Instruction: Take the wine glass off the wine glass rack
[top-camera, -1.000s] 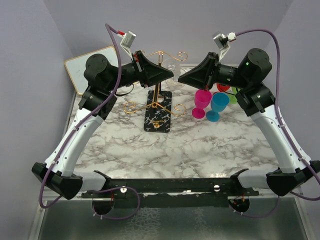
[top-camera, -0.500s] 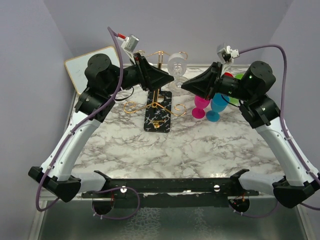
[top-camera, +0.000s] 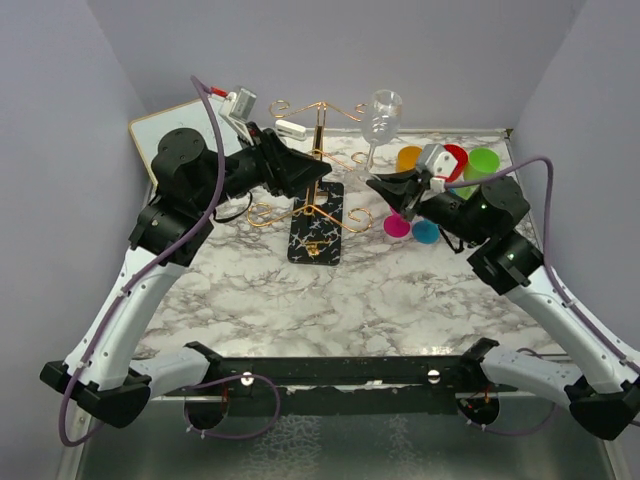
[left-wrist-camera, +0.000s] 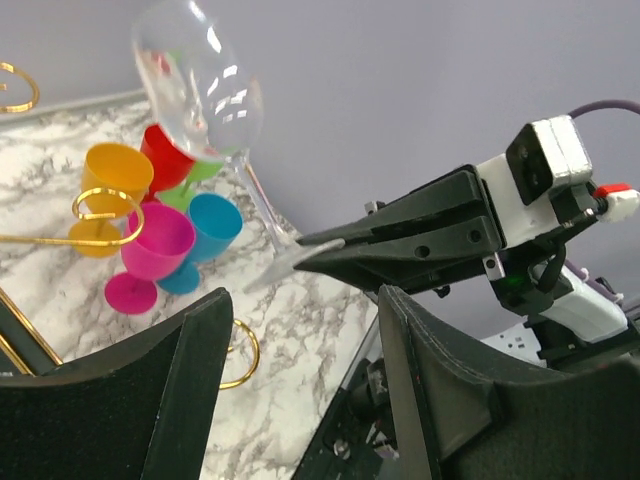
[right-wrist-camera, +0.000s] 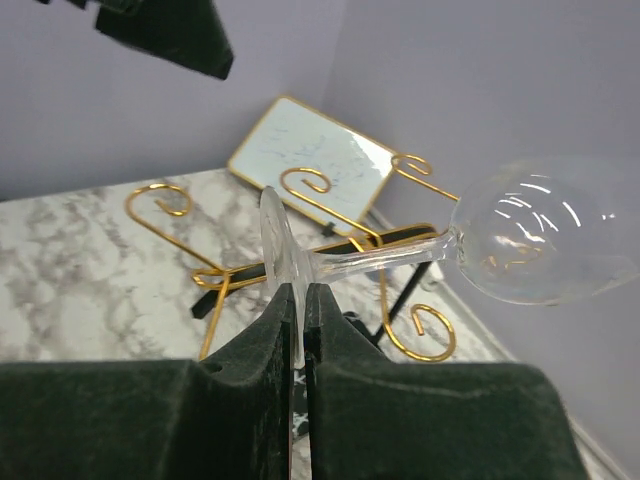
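Observation:
A clear wine glass (top-camera: 381, 115) hangs tilted in the air just right of the wine glass rack (top-camera: 318, 150), a gold wire stand on a black veined base (top-camera: 317, 238). My right gripper (top-camera: 373, 183) is shut on the rim of the glass's foot (right-wrist-camera: 278, 250), with the stem and bowl (right-wrist-camera: 530, 245) sticking out sideways. In the right wrist view the right gripper (right-wrist-camera: 303, 295) has its pads pressed flat on the foot. My left gripper (top-camera: 322, 170) stands open beside the rack's post, holding nothing. From the left wrist the open left gripper (left-wrist-camera: 305, 300) faces the wine glass (left-wrist-camera: 200, 85).
Coloured plastic goblets stand at the back right: pink (top-camera: 397, 225), blue (top-camera: 427, 231), orange (top-camera: 408, 158), red (top-camera: 455, 157), green (top-camera: 484, 160). A white gold-rimmed board (top-camera: 165, 130) leans at the back left. The rack's curled arms (right-wrist-camera: 330, 200) reach out near the glass.
The left gripper has opened, let go of the glass and drawn back to the left. The right gripper has carried the glass right and away from the rack, tilting it.

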